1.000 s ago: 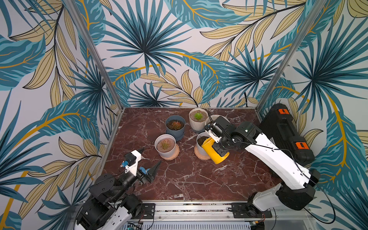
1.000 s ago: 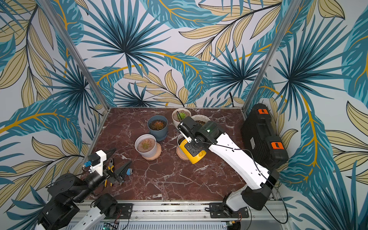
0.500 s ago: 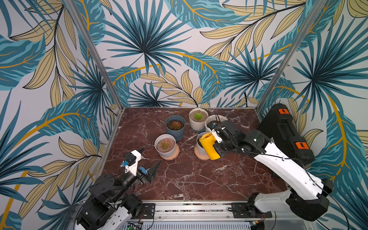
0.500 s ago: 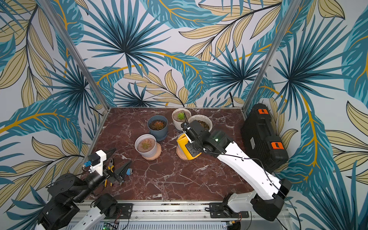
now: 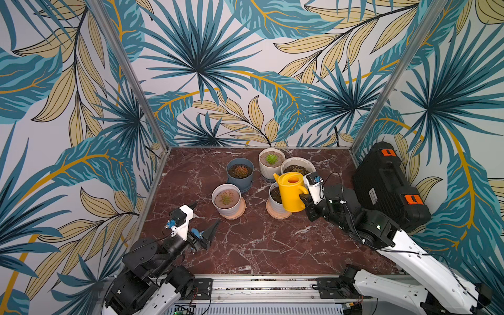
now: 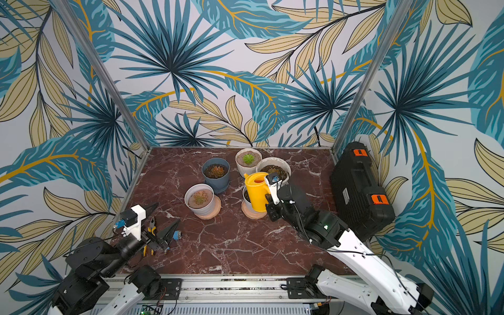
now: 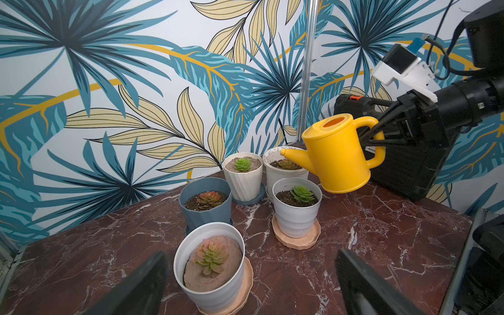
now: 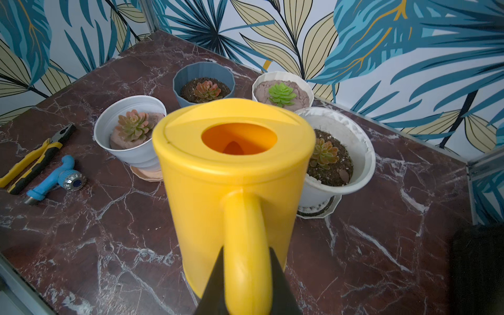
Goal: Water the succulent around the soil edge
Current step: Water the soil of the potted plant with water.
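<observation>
Taking the back wall as twelve o'clock, the right gripper reached in from four o'clock and was clamped together on the handle of the yellow watering can. Its wrist view showed one black finger on each side of the loop. The can hung clear of the table, close to upright, with the handle at the gripper's end and the spout pointing away toward ten o'clock. Just right of the table's middle stood a white pot on a tan saucer, and in its dark soil sat the green succulent. The can's body hung above the three-o'clock side of that pot and hid the plant in both top views. The succulent therefore lay lower than the gripper and toward nine o'clock from it, beyond the can. The spout tip reached toward the cream pot and the round white pot at twelve o'clock. The left gripper sat at seven o'clock, well apart from the pots, its jaws spread wide with nothing between them. Pliers and a blue nozzle lay on the table beside it. A black case stood at three o'clock.
</observation>
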`<state>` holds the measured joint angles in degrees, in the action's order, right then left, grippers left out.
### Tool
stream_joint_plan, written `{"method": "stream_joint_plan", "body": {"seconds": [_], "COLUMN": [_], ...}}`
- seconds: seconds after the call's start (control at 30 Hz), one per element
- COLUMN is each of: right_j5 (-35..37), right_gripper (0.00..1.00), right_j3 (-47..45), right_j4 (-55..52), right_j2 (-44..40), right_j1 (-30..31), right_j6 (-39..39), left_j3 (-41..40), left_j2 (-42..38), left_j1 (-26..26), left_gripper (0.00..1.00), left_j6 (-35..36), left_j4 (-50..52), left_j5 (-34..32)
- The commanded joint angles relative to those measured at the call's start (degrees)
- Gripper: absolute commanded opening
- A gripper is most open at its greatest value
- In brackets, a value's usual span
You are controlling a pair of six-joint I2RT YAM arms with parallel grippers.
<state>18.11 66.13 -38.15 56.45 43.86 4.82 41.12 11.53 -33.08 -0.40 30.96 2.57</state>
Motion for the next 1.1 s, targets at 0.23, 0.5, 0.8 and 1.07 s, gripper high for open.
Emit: {"method": "stream_joint_plan", "body": {"seconds": [0.23, 0.5, 0.8, 1.07], "right_j5": [-1.7, 2.8, 4.0, 5.5], "right_gripper": [0.03, 0.03, 0.03, 0.03], "right_j3": [29.8, 52.3, 57.6, 62.2], "right_j4": [-11.0, -28.3, -30.8, -33.1], "right_j2": [22.3, 39.7, 47.0, 51.9], "right_j1": [-5.2, -7.0, -7.4, -7.9], "right_j6": [-14.6, -14.9, -14.6, -15.1], "left_j3": [-0.8, -0.7, -0.7, -0.7], "left_j2": [-1.0, -1.9, -2.8, -2.9], "left_j1": [-0.1, -0.2, -0.3, -0.3], "left_gripper": [1.00, 1.00, 1.00, 1.00], "left_j6": [0.5, 0.4, 0.4, 0.4], "left_j4": [-0.5, -0.4, -0.4, -0.4], "left_j5": [0.1, 0.8, 0.9, 1.0]}}
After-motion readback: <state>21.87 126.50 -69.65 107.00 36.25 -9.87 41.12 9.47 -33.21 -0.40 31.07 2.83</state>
